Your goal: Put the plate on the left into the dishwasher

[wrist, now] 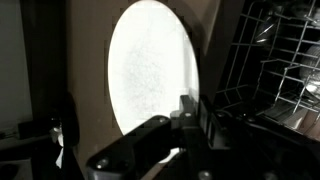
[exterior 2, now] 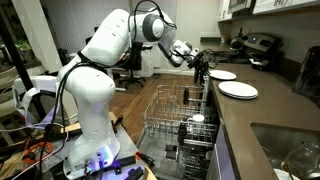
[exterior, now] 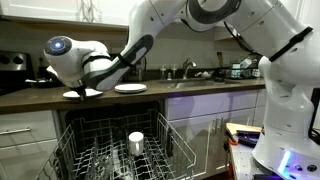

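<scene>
The plate (exterior: pixel 74 94) lies on the dark counter at its left end, above the dishwasher (exterior: pixel 100 140), whose door hangs open with the wire rack pulled out. In the other exterior view it is the farther plate (exterior 2: pixel 222 75). My gripper (exterior: pixel 91 90) reaches down to the plate's rim. In the wrist view the plate (wrist: pixel 150 70) fills the middle as a white oval. The gripper (wrist: pixel 192 112) is at its lower edge, with the fingers drawn close together on the rim. The gripper (exterior 2: pixel 204 67) shows dark against the counter edge.
A second white plate (exterior: pixel 130 88) (exterior 2: pixel 238 90) lies just beside the first. A white cup (exterior: pixel 136 142) (exterior 2: pixel 197 120) stands in the dishwasher rack (exterior 2: pixel 175 115) (wrist: pixel 270 60). A sink (exterior 2: pixel 290 150) is set in the counter further along, and a stove (exterior: pixel 10 62) stands beyond the plate.
</scene>
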Controlling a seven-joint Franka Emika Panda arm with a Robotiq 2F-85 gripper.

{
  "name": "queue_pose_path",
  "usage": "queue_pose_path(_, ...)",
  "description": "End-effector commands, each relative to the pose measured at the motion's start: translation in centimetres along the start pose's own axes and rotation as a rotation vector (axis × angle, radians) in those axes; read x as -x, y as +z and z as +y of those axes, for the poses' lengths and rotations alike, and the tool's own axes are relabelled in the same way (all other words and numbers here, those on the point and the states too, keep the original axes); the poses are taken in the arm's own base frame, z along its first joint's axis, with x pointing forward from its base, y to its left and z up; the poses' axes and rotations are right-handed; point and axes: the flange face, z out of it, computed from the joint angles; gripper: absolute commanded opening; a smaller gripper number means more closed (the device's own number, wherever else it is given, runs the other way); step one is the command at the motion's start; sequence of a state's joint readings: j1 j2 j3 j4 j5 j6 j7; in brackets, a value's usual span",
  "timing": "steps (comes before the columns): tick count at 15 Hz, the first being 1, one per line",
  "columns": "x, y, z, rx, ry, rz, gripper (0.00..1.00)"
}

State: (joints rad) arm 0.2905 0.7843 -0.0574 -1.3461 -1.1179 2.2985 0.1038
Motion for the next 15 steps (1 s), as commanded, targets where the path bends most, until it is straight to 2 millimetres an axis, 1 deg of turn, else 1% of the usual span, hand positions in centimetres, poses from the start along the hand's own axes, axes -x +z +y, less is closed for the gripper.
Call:
queue_pose_path(1,0.4,-0.4,0.2,0.017,0.013,0.019,0.03)
queue_pose_path(2,0.3,-0.5,0.1,0.021,0.015,0.016,0.07)
queue_pose_path(3,0.2,-0.7,0.0,0.022,0.017,0.013,0.09)
queue_pose_path(10,-0.6,-2.8,-1.0,0.081,-0.010,-0.082,0.07)
queue_pose_path(15,-1.0,-4.2,-1.7,0.120,-0.032,-0.134,0.08)
